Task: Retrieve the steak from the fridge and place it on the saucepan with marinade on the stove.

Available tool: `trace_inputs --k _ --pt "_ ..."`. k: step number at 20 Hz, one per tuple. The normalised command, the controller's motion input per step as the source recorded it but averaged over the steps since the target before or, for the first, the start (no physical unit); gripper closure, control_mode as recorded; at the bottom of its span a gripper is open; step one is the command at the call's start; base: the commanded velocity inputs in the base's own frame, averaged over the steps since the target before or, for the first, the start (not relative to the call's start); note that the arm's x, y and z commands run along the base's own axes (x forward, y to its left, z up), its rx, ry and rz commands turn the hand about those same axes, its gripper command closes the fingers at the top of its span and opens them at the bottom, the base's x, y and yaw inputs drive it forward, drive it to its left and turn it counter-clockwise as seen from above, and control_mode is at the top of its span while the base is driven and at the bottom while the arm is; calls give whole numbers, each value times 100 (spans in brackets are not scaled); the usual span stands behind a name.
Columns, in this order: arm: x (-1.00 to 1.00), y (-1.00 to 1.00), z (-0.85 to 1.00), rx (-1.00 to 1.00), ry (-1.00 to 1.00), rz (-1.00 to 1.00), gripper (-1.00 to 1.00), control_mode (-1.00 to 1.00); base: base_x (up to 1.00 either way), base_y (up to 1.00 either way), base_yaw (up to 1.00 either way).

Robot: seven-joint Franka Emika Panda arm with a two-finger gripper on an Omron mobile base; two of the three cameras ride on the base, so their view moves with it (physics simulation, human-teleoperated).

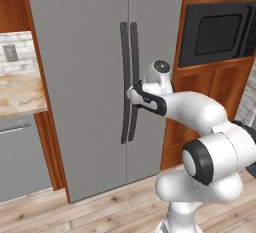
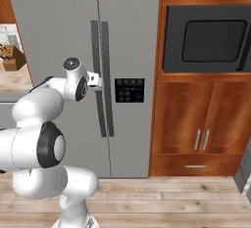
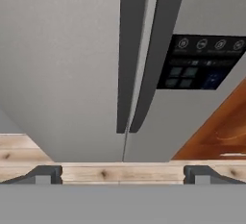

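I had the gripper (image 3: 123, 174) spread wide and empty, facing the two long dark handles (image 3: 139, 50) of the tall grey, closed fridge (image 1: 80, 52), ready to pull a door.

The robot's smooth, glossy white rounded arm (image 1: 200, 112) bulged into fat segments, each joint ringed by a dark black band. A grey round cap topped its wrist. Two small dark angular fingertips (image 3: 45, 174) tipped the hand.

— Is the light harsh anywhere?
— No, it is even and bright; the tall grey two-door fridge (image 1: 100, 77) shows no glare, only faint shading.
— And sharpness?
— Soft, low-resolution rendering; the dark control panel (image 3: 202, 62) looks blurred.
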Motion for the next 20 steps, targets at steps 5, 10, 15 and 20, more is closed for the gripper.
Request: trace_inputs --k 5,10,15,20 --pt "45 20 -34 0 -2 0 -100 -100 0 0 0" --pt "35 12 -31 0 -4 0 -100 -100 0 0 0" --pt "23 -2 -20 1 -17 0 -100 -100 0 0 0" --pt "17 -3 -15 1 -13 0 -100 -100 0 0 0"
